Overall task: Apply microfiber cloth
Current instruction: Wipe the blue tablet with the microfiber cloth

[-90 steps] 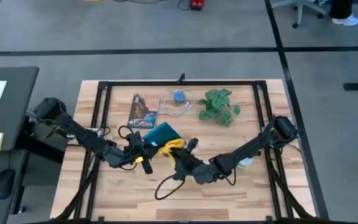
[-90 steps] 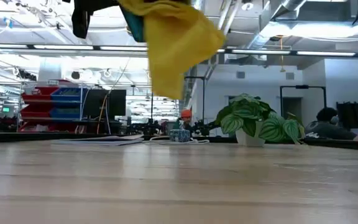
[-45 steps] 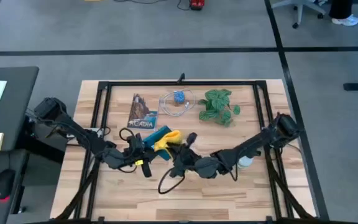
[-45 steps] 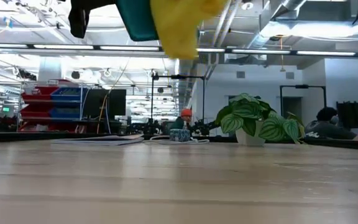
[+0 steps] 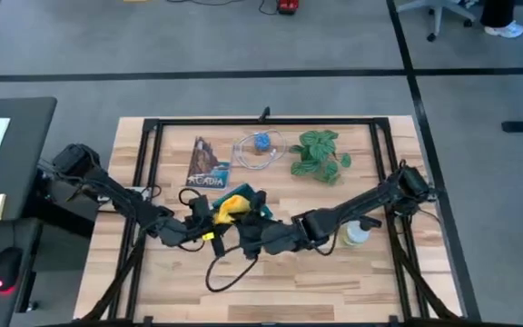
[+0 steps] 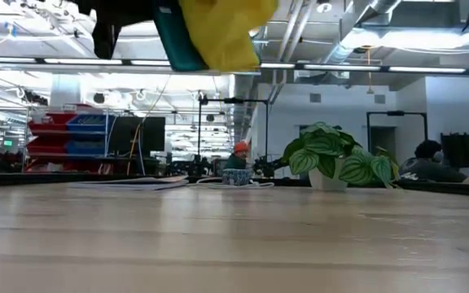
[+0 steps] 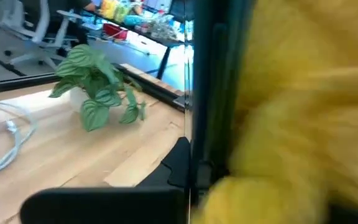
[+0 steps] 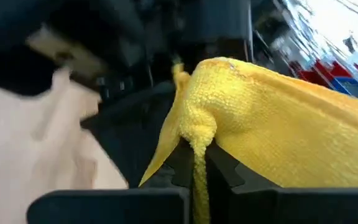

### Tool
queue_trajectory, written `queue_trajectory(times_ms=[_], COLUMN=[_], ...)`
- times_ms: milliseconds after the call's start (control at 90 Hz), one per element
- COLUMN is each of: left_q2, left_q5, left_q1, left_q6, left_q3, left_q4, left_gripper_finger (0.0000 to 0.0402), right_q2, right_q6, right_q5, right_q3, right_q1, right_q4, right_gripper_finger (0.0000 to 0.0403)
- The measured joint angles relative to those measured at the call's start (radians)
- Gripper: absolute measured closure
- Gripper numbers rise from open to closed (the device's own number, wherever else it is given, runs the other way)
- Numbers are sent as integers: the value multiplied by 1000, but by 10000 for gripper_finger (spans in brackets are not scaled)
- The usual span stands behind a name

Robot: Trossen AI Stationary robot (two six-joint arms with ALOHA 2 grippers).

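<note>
The cloth [image 5: 229, 205], pinched in the closed right gripper [image 5: 246, 221], presses against the tablet [image 6: 172, 37], which the left gripper [image 5: 205, 216] clamps aloft above the table [image 5: 334, 272]. Wiping appears underway; next, the cloth likely needs dragging across the tablet's face.

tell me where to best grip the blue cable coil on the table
Grip the cable coil on its thin outer loop, coming straight down from above: it lies flat on the table, so only the loop's edge offers purchase. The booklet and plant flank it.
</note>
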Motion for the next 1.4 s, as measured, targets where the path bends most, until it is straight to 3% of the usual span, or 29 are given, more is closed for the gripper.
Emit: queue_trajectory(times_ms=[211, 344, 600, 733, 922, 1033, 1278, 1400], left_q2=[-4, -5, -1, -2, -5, -5, -2, -2], left_q5=[-14, -6, 18, 2, 7, 16, 12, -10], left_q1=[1, 0, -10, -10, -15, -18, -19, -18], left_q6=[-2, -4, 13, 13, 8, 7, 48, 61], left_q3=[1, 3, 3, 3, 3, 3, 3, 3], left_q4=[13, 13, -7, -2, 2, -1, 17, 33], left_gripper_finger=[393, 393, 393, 393, 393, 393, 393, 393], right_q2=[-1, -2, -5, -12, -67, -82, -59, -59], right_q6=[-6, -6, 96, 54, -29, 5, 318, 425], right_q5=[160, 183, 206, 281, 285, 252, 147, 125], right_q3=[-5, -3, -1, -4, -4, -2, -32, -112], right_q1=[4, 3, 51, 53, 28, 29, 72, 82], right_q4=[81, 162, -99, -96, 53, 34, -225, -214], right_gripper_finger=[403, 403, 403, 403, 403, 403, 403, 403])
